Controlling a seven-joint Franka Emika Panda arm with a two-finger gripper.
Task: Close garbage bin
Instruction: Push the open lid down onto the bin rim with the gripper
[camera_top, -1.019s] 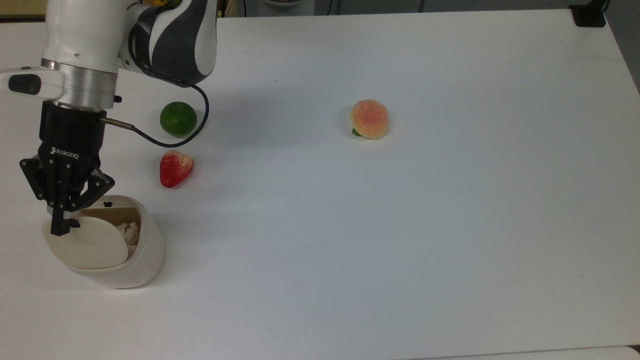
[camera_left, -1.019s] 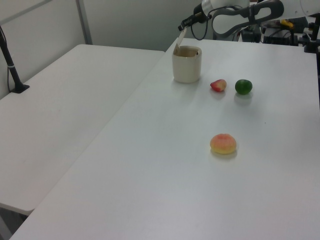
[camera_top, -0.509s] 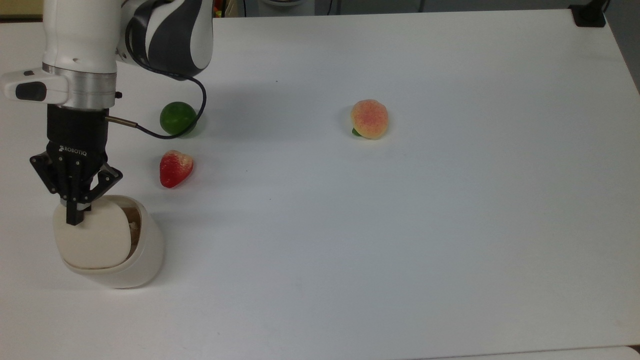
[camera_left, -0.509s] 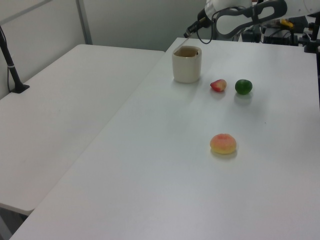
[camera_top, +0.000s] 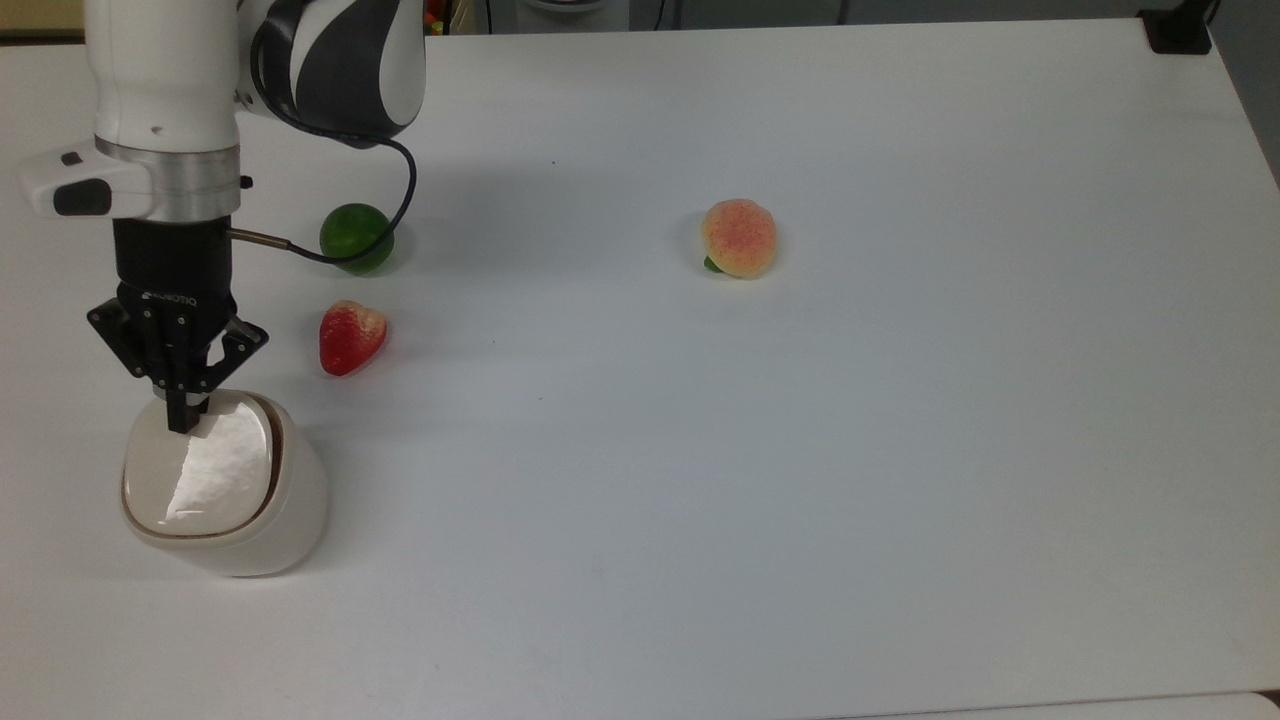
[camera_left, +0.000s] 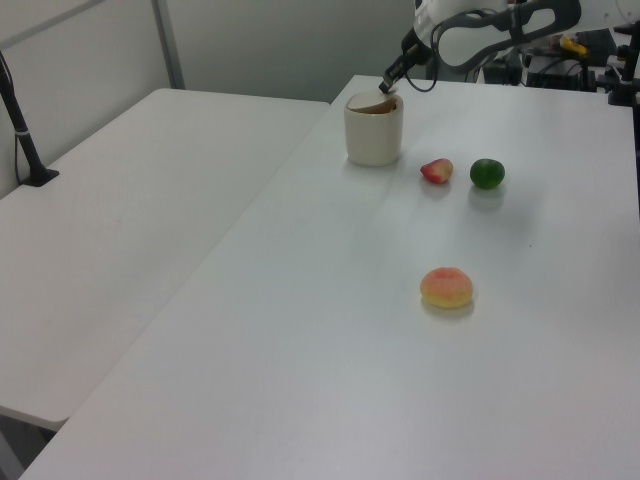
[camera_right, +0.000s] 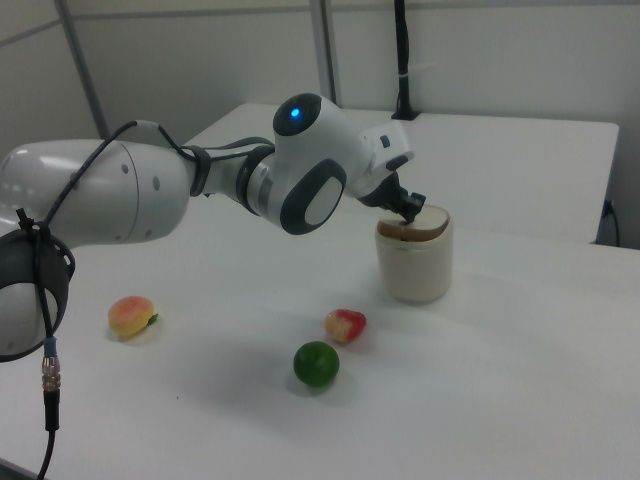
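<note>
Pinched narrow, the gripper presses its closed black fingertips down on the lid of the garbage bin, at the lid's edge nearest the arm; it grips nothing. One garbage bin stands on the white table, near the top view's lower left corner, and in the left view it sits at the far end of the table with the gripper just above its rim. In the right view the lid is still tilted on the cream-white body, with a clear brown gap showing under its near edge

Three fruits lie on the table, one of each kind: a red strawberry just beside the bin, a green lime a little beyond it with the arm's black cable crossing in front of it, and a peach well apart toward the middle of the table. One robot arm reaches over the scene

A second ago the lid stood tilted up, leaving the bin's brown inside and some crumpled scraps visible; half a second ago it was partly lowered with a gap at one side. Now it covers most of the opening, and the gripper has shifted toward the strawberry side in the top view. The three fruits have not moved
</note>
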